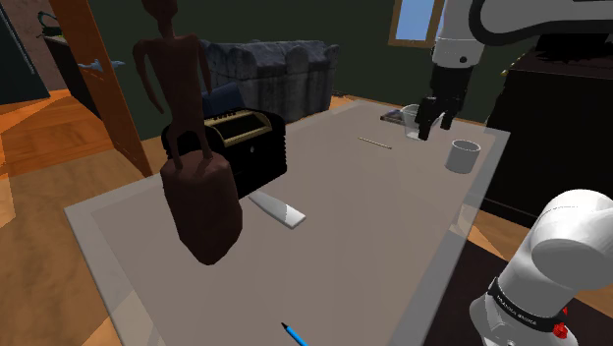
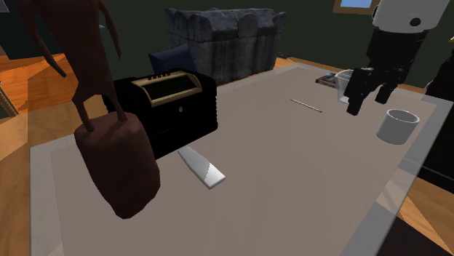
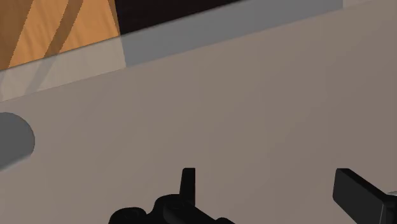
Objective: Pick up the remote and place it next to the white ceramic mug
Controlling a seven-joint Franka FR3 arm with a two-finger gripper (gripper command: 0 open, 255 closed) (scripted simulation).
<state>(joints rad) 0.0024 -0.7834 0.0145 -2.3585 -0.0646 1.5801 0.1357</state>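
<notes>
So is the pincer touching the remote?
Apart. The shoulder view shows the pincer open above the table near the mug, while the remote lies far off beside the black radio, with bare table between them.

I see the remote (image 1: 277, 209) (image 2: 201, 166) as a flat, elongated, pale grey-white slab with no buttons discernible. It lies flat on the table (image 1: 373, 246) (image 2: 291, 189), just beside the front lower edge of the black radio (image 1: 250, 147) (image 2: 174, 105), with its long axis slanting across the surface.

I see the mug (image 1: 464, 155) (image 2: 397, 125) as a short, pale grey-white cylinder. It stands upright with its mouth open upward, near the table edge on the shoulder view's right. I cannot make out a handle. Remote and mug are well apart.
</notes>
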